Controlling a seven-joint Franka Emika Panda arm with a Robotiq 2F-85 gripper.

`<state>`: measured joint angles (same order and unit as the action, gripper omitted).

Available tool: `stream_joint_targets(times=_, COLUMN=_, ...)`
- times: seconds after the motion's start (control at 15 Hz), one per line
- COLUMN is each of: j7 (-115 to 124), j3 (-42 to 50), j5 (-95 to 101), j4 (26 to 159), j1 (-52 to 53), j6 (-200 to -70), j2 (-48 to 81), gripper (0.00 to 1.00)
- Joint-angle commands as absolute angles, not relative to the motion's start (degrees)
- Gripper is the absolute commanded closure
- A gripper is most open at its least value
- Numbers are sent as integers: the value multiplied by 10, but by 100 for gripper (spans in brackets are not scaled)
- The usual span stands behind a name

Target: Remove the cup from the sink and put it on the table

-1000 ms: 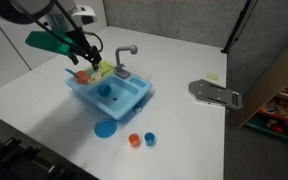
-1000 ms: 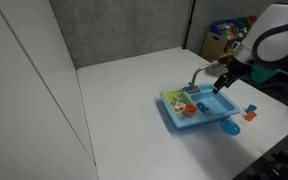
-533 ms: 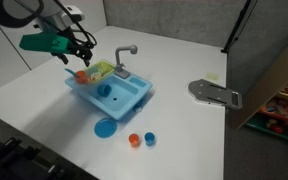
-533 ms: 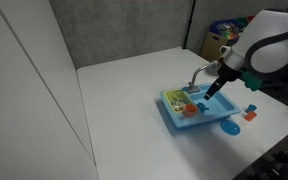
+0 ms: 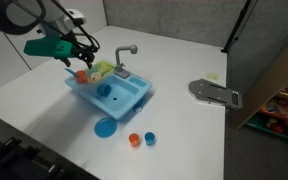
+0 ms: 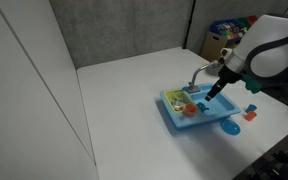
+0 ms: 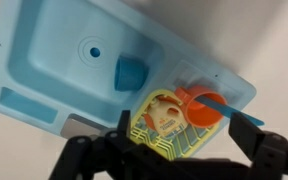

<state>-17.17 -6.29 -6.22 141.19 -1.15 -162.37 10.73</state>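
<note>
The small bright-blue cup (image 7: 132, 72) lies on its side in the basin of the light-blue toy sink (image 7: 44, 45); it also shows in an exterior view (image 5: 104, 90). The sink shows in both exterior views (image 5: 136, 97) (image 6: 174, 113) on the white table (image 5: 184, 130). My gripper (image 7: 174, 160) is open and empty. It hovers near the sink's side rack in one exterior view, over the basin in the other. Its dark fingers (image 7: 79, 155) frame the yellow rack (image 7: 162, 122).
An orange bowl with a blue utensil (image 7: 199, 108) sits by the rack. A grey faucet (image 5: 125, 53) stands at the sink's back. A flat blue disc (image 5: 105, 128), an orange cup (image 5: 134, 140) and a blue cup (image 5: 150, 138) lie in front. A grey metal piece (image 5: 216, 93) lies farther off.
My gripper has sunk a little and drifted slightly sideways. It stays open. The cup has not moved.
</note>
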Motion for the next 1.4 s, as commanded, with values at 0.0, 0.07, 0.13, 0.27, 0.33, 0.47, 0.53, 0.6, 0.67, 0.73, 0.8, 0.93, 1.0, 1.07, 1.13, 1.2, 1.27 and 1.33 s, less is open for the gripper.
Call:
stream_joint_targets(times=0.0, j7=-174, j3=-51, j5=-65, j4=1397, j1=-33, j6=-1648, j2=139, gripper=0)
stream_joint_targets(times=0.07, j7=-174, j3=-50, j5=-69, j4=1392, j1=-41, j6=-1650, j2=149, gripper=0)
stream_joint_targets(times=0.13, j7=-171, j3=-49, j5=-69, j4=1389, j1=-47, j6=-1654, j2=157, gripper=0)
stream_joint_targets(times=0.27, j7=-164, j3=-45, j5=-67, j4=1378, j1=-60, j6=-1661, j2=177, gripper=0)
stream_joint_targets(times=0.33, j7=-161, j3=-44, j5=-67, j4=1372, j1=-66, j6=-1662, j2=187, gripper=0)
stream_joint_targets(times=0.47, j7=-159, j3=-45, j5=-68, j4=1360, j1=-79, j6=-1661, j2=205, gripper=0)
stream_joint_targets(times=0.53, j7=-158, j3=-46, j5=-70, j4=1353, j1=-85, j6=-1660, j2=213, gripper=0)
stream_joint_targets(times=0.6, j7=-162, j3=-54, j5=-78, j4=1345, j1=-97, j6=-1656, j2=221, gripper=0)
stream_joint_targets(times=0.67, j7=-166, j3=-63, j5=-88, j4=1338, j1=-109, j6=-1653, j2=229, gripper=0)
stream_joint_targets(times=0.73, j7=-175, j3=-79, j5=-107, j4=1330, j1=-127, j6=-1647, j2=236, gripper=0)
stream_joint_targets(times=0.8, j7=-180, j3=-92, j5=-123, j4=1323, j1=-142, j6=-1645, j2=243, gripper=0)
stream_joint_targets(times=0.93, j7=-191, j3=-121, j5=-154, j4=1309, j1=-173, j6=-1640, j2=256, gripper=0)
stream_joint_targets(times=1.0, j7=-195, j3=-134, j5=-169, j4=1301, j1=-187, j6=-1637, j2=262, gripper=0)
stream_joint_targets(times=1.07, j7=-200, j3=-146, j5=-181, j4=1295, j1=-200, j6=-1635, j2=267, gripper=0)
stream_joint_targets(times=1.13, j7=-206, j3=-157, j5=-192, j4=1288, j1=-212, j6=-1635, j2=272, gripper=0)
stream_joint_targets(times=1.2, j7=-213, j3=-169, j5=-203, j4=1283, j1=-224, j6=-1632, j2=277, gripper=0)
stream_joint_targets(times=1.27, j7=-220, j3=-181, j5=-215, j4=1276, j1=-236, j6=-1627, j2=282, gripper=0)
stream_joint_targets(times=1.33, j7=-228, j3=-193, j5=-227, j4=1270, j1=-247, j6=-1622, j2=287, gripper=0)
